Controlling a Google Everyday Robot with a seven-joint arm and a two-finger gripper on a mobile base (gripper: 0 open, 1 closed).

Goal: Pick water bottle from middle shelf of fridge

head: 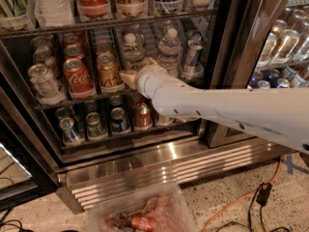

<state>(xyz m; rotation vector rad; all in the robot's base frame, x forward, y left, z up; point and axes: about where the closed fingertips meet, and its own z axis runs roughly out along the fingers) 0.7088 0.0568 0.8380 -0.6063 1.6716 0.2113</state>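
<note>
The claw (131,75) sat inside the fridge (145,163) at the front of the middle shelf (72,99), the arm reaching in low from the right of the view, probably to clear the shelf above; the claw was open. The bottle (131,50) stood upright in its lane just behind the claw, with a second bottle (170,46) one lane over and cans (76,77) on the other side. The approach therefore likely had to run straight along the lane to spare the neighbours.
</note>
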